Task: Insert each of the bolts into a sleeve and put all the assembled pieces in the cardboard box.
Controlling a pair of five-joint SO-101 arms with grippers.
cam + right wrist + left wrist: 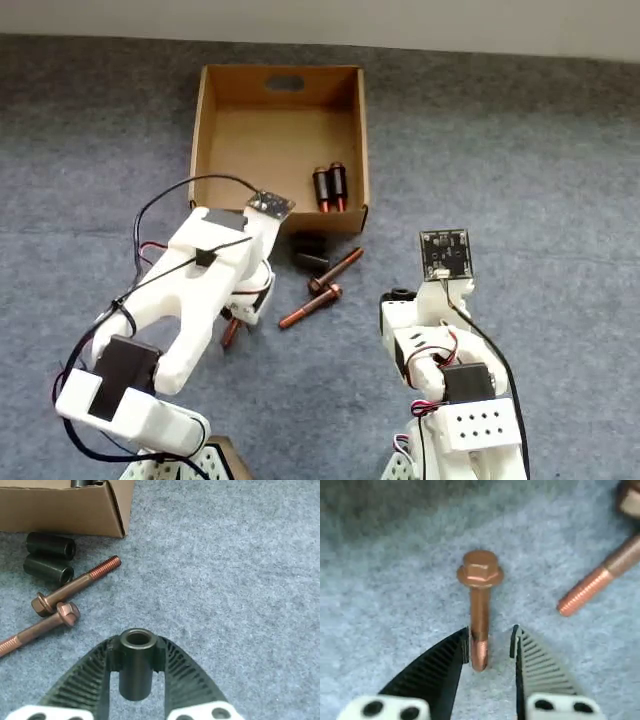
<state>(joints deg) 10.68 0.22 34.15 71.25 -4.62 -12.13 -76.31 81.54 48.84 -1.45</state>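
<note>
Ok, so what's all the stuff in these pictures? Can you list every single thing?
cardboard box: one, brown, at the far side of the table.
assembled pieces: two, black sleeve on copper bolt, inside the box in its near-right corner.
loose sleeves: two, black, side by side just outside the box's near wall.
held sleeve: one, black, gripped in the right claw.
loose bolts: two, copper, lying next to the loose sleeves.
third bolt: one, copper, its tip between the left claw's fingers.
carpet: one, grey, under everything.
left claw: one, black fingers, open.
right claw: one, black fingers, shut on the held sleeve.
</note>
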